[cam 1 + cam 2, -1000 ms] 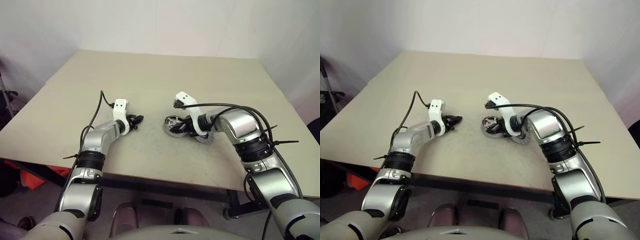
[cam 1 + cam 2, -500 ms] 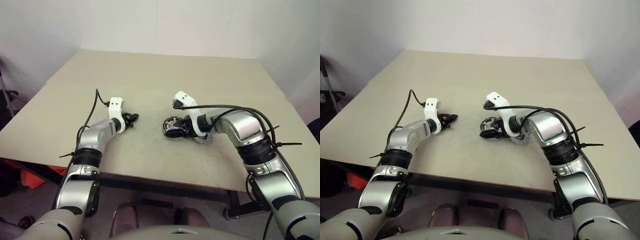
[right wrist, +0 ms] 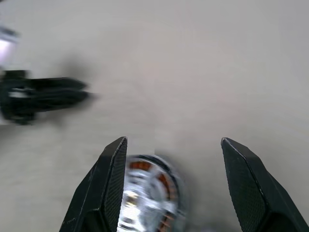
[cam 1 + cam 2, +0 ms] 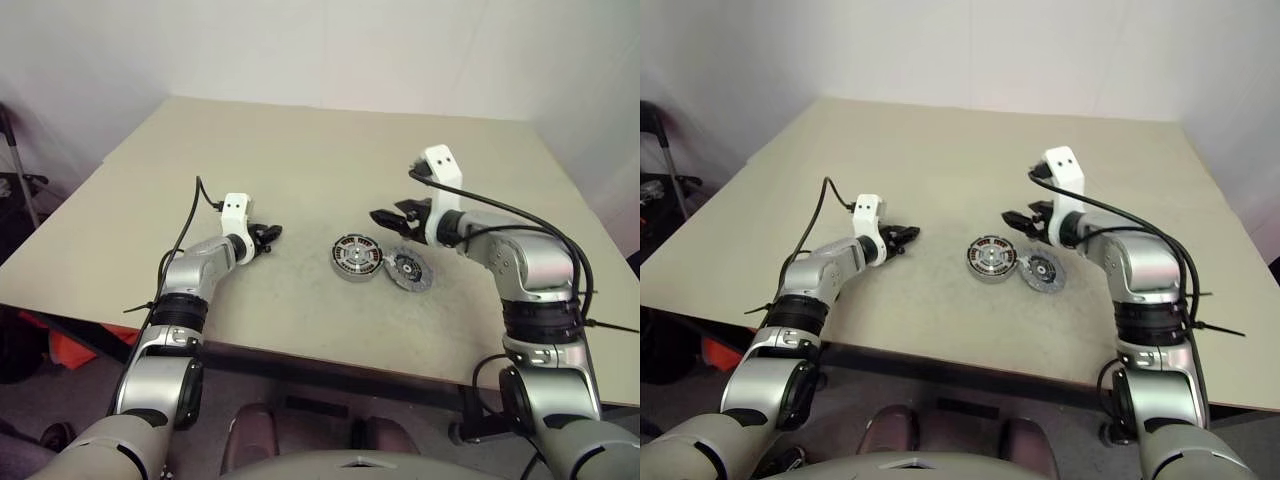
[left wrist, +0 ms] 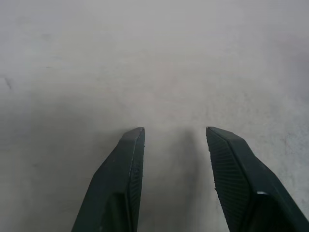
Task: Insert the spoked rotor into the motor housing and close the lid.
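The motor housing (image 4: 355, 257) stands on the table's middle, and the spoked rotor (image 4: 989, 256) lies in it, silver spokes over copper windings. The lid (image 4: 408, 270), a dark grey notched disc, lies flat right beside the housing on its right. My right gripper (image 4: 383, 217) hovers just beyond and above the two parts, open, nothing between its fingers; the right wrist view looks down past the right gripper (image 3: 174, 142) at the housing (image 3: 147, 193). My left gripper (image 4: 268, 233) rests low over the table left of the housing, open and empty, with bare tabletop ahead of the left gripper (image 5: 174, 133).
The beige table (image 4: 300, 150) reaches far back to a white wall. Its front edge (image 4: 330, 352) runs just below the arms. A dark stand (image 4: 665, 150) shows off the table's left side.
My right gripper opened, let go at the housing and pulled away up and to the right, uncovering housing and lid. The left arm stayed put.
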`<state>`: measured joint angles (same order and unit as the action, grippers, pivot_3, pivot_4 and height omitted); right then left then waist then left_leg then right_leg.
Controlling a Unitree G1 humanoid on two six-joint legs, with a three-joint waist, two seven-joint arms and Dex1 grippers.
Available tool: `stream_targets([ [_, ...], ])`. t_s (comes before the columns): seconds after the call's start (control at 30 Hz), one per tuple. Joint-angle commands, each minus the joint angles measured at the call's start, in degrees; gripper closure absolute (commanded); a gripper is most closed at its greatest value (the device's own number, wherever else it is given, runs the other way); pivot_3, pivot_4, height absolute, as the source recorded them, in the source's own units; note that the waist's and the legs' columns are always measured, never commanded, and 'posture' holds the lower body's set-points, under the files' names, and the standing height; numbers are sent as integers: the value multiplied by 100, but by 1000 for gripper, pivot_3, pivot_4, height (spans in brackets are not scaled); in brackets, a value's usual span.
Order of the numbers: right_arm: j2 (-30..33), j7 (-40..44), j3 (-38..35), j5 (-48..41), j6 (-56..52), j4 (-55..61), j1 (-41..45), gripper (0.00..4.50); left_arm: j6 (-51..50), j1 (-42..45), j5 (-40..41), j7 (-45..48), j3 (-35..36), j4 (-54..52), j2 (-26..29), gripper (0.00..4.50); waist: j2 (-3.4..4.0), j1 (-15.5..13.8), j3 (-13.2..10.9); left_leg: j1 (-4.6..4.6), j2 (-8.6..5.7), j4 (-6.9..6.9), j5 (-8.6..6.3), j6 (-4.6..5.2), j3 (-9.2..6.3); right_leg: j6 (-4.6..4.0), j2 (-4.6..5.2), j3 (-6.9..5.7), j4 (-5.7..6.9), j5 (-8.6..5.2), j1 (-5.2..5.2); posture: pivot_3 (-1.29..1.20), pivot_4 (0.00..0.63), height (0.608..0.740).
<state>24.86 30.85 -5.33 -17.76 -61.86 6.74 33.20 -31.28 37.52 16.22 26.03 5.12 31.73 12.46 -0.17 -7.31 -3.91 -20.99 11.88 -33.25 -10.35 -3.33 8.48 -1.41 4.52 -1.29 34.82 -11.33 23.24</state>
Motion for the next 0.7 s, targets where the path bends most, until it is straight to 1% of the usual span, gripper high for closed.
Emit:
stream_targets([
  [0.03,156,-127,-892,-399,-320,891,-443,1044,310,304,10,157,101,89,88,2334,0,-12,0,0,0,1,0,0,0,0,0,0,0,0,0,0,0,740],
  [0.2,354,-215,-1887,-911,-1181,2097,-1381,1044,463,507,-44,304,58,451,140,2334,2,-49,1,5,-2,3,0,1,0,2,0,3,-3,0,-1,0,0,740],
  [0.33,248,-286,-2515,-1215,-1814,2544,-1956,1044,524,566,-103,401,-15,605,87,2334,4,-48,2,25,-2,8,1,0,0,5,0,4,-2,-2,-15,0,0,740],
  [0.4,123,-355,-2646,-1279,-2001,2696,-2279,1044,543,578,-140,445,-53,651,49,2334,5,-55,3,33,-2,9,1,-1,0,10,0,4,-2,-5,-21,0,0,740],
  [0.47,13,-512,-2654,-1248,-2037,2787,-2451,1044,546,586,-164,473,-69,668,30,2334,6,-49,3,37,-2,10,2,-2,0,37,1,4,-3,-21,-27,0,0,740],
  [0.6,-180,-729,-2610,-1253,-2007,2840,-2495,1044,560,602,-191,550,-85,679,36,2334,11,-32,6,38,-4,11,6,-8,0,39,2,6,0,-22,-25,0,0,740],
  [0.7,-138,-768,-2564,-1250,-1928,2782,-2532,1044,578,575,-175,656,-64,608,72,2334,12,-38,7,40,-4,14,6,-9,0,40,2,5,-1,-23,-26,0,0,740],
])
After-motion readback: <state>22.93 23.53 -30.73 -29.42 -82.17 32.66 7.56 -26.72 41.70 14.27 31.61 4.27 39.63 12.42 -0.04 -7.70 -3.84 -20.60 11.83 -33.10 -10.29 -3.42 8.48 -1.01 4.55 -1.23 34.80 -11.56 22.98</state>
